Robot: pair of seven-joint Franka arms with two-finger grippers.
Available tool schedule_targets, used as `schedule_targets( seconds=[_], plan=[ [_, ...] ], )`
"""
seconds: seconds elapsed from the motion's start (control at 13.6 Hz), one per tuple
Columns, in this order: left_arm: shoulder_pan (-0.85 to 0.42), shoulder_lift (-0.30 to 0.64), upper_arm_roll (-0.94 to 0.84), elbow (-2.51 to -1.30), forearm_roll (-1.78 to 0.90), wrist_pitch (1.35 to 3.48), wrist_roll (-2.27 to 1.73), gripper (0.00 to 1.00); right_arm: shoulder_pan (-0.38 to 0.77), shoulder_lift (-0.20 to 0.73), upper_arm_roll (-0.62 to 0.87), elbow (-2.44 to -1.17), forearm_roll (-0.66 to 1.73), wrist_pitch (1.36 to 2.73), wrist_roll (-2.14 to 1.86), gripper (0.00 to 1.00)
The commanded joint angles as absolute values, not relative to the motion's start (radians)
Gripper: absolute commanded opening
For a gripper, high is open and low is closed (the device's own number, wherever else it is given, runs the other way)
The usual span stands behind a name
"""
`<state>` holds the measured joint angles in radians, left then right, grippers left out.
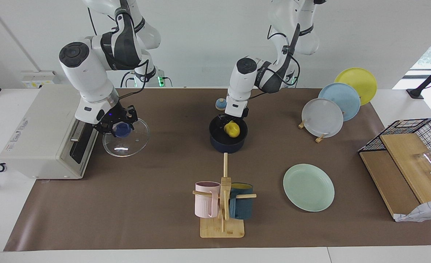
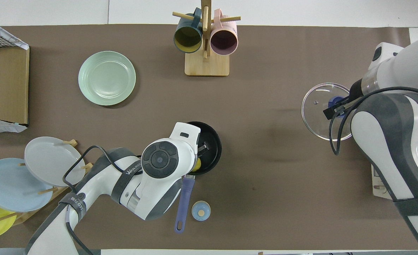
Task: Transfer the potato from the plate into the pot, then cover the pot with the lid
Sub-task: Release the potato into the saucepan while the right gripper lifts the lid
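The yellow potato (image 1: 232, 129) lies inside the dark navy pot (image 1: 228, 145) at mid-table; in the overhead view only its edge (image 2: 198, 164) shows in the pot (image 2: 213, 141). My left gripper (image 1: 233, 123) hangs open just over the potato, one of its fingers (image 2: 203, 146) showing above the pot. My right gripper (image 1: 118, 126) is shut on the blue knob of the glass lid (image 1: 127, 144) and holds it raised and tilted next to the white appliance; the lid also shows in the overhead view (image 2: 316, 117). The mint-green plate (image 1: 308, 187) lies bare, farther from the robots.
The pot's blue handle (image 2: 183, 205) points toward the robots, beside a small blue bell (image 2: 201, 210). A white appliance (image 1: 40, 135) stands at the right arm's end. A mug rack (image 1: 222, 204), upright plates (image 1: 341, 96) and a wire basket (image 1: 412, 133) stand around.
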<state>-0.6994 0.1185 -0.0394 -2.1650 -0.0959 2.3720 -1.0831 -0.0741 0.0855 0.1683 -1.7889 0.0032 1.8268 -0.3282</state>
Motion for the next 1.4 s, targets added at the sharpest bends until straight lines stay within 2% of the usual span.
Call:
schedule_targets(
  seconds=[0.0, 0.15, 0.3, 0.59, 0.74, 0.96, 1.33],
  plan=[
    [-0.681, 0.058, -0.02, -2.099, -0.086, 2.211, -1.037, 1.0, -0.087, 0.061, 0.235, -1.783, 0.021, 1.801, -0.226, 0.0],
    [-0.612, 0.06, -0.021, -1.927, -0.087, 2.006, -1.003, 1.0, -0.087, 0.061, 0.273, -1.781, 0.021, 1.801, -0.152, 0.0],
    [-0.562, 0.043, -0.021, -1.837, -0.087, 1.9, -0.983, 1.0, -0.086, 0.061, 0.32, -1.781, 0.021, 1.807, -0.08, 0.0],
    [-0.425, -0.061, -0.018, -1.77, -0.087, 1.742, -0.748, 1.0, -0.078, 0.087, 0.492, -1.758, 0.017, 1.839, 0.257, 0.0],
    [-0.327, -0.069, -0.018, -1.717, -0.086, 1.663, -0.565, 1.0, 0.041, 0.136, 0.503, -1.705, 0.0, 1.867, 0.42, 0.0],
    [-0.252, -0.089, -0.018, -1.706, -0.086, 1.64, -0.392, 1.0, 0.191, 0.234, 0.503, -1.612, -0.099, 1.876, 0.579, 0.0],
    [-0.204, -0.12, -0.018, -1.703, -0.012, 1.634, -0.246, 1.0, 0.291, 0.316, 0.502, -1.577, -0.138, 1.936, 0.727, 0.0]
  ],
)
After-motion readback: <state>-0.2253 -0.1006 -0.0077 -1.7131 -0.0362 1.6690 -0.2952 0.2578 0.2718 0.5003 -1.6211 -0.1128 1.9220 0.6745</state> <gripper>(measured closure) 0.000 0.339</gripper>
